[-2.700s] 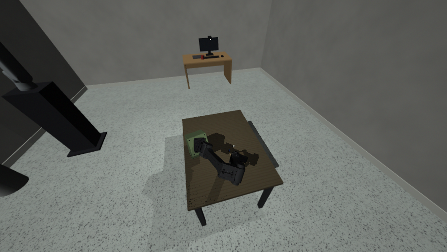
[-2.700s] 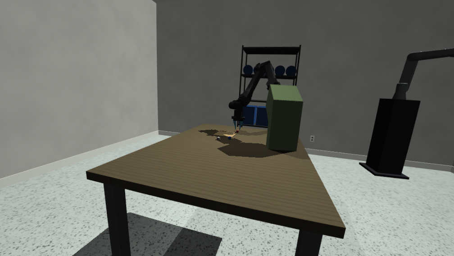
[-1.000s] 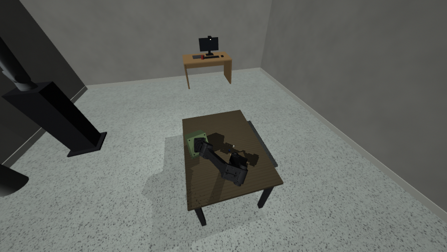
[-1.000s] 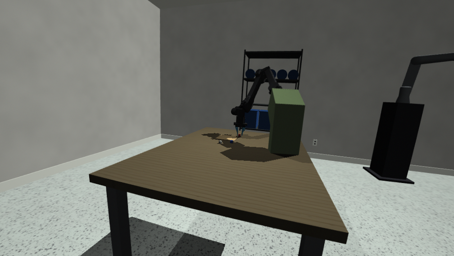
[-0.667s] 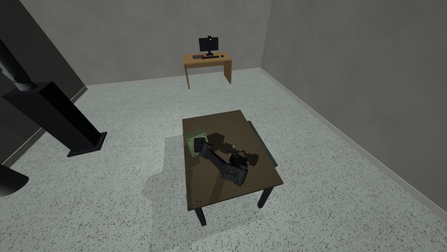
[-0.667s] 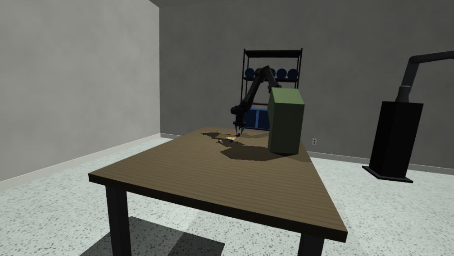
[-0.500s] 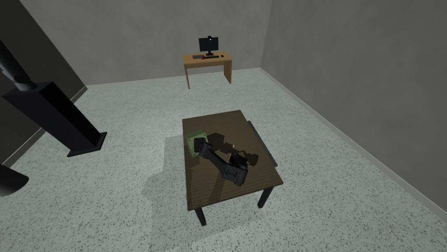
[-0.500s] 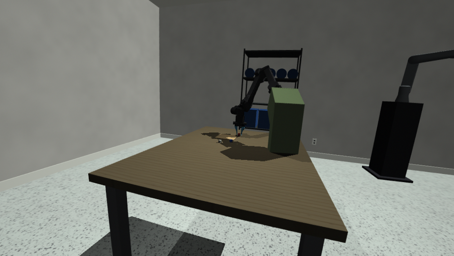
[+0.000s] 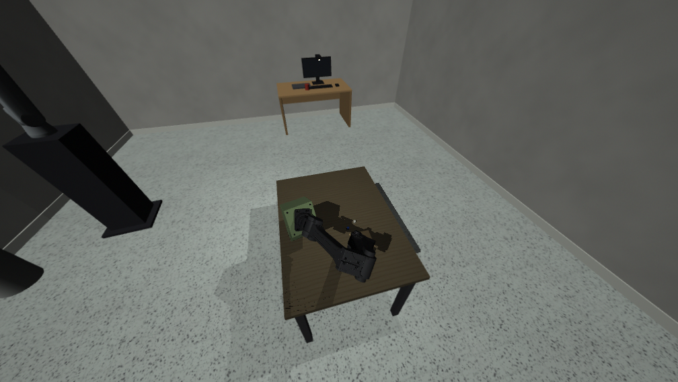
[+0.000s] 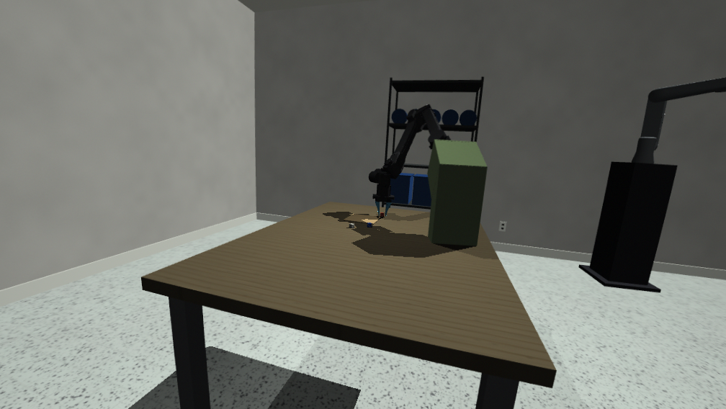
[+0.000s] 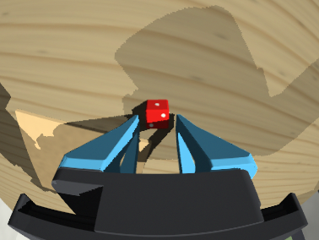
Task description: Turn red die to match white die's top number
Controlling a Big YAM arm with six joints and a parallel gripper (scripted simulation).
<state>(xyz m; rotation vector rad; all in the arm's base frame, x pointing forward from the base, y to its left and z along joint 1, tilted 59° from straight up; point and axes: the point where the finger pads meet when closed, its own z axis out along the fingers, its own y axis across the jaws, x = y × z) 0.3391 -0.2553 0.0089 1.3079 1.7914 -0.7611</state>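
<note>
The red die (image 11: pixel 158 113) (image 10: pixel 381 215) lies on the table in the arm's shadow, showing two white pips on the face turned to the wrist camera. My gripper (image 11: pixel 157 121) (image 10: pixel 381 210) points straight down over it, its blue fingers partly open with one tip on each side of the die and small gaps between. The pale tan mat (image 11: pixel 33 127) (image 10: pixel 366 221) lies beside the die; the die is not on it. The white die (image 10: pixel 351 225) (image 9: pixel 354 220) and a blue die (image 10: pixel 369 224) lie a little apart from the mat.
The arm's green base box (image 9: pixel 296 216) (image 10: pixel 456 193) stands at the table's edge. The table's shadow on the floor runs along the opposite table edge. A black stand, a shelf rack and a desk are off the table.
</note>
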